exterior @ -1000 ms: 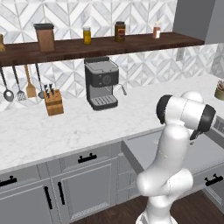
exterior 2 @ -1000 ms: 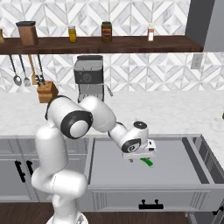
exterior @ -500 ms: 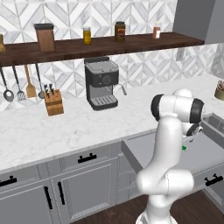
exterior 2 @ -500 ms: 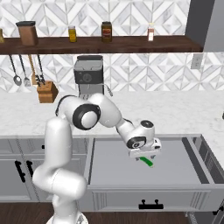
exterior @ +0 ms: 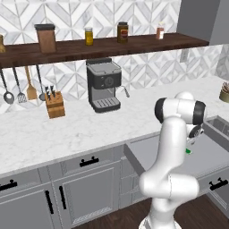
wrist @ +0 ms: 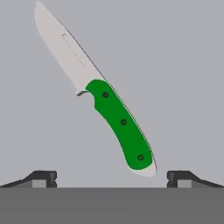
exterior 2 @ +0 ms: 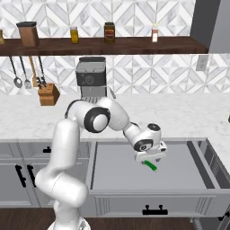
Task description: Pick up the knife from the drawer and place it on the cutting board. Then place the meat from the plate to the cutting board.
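The knife (wrist: 122, 127) lies flat on the grey floor of the open drawer (exterior 2: 112, 173), with its bright green handle toward my fingertips and its steel blade pointing away to the upper left. My gripper (wrist: 111, 178) hovers just above the handle end, open, with one fingertip on each side and nothing between them. From the right base view the gripper (exterior 2: 150, 157) hangs low inside the drawer, directly over the knife (exterior 2: 152, 166). In the left base view the gripper (exterior: 193, 136) sits behind my arm, with a green speck of the knife (exterior: 188, 151) below it. The cutting board, plate and meat are out of view.
A coffee machine (exterior 2: 91, 80) and a wooden knife block (exterior 2: 47, 95) stand on the marble counter behind the drawer. Jars line the dark shelf (exterior 2: 103, 44) above. The drawer's right wall (exterior 2: 201, 162) and front panel (exterior 2: 152, 204) bound the gripper's space. Cabinet fronts lie to the right.
The arm has swung right and slightly back, bringing the open gripper closer over the knife's green handle. The knife has not moved.
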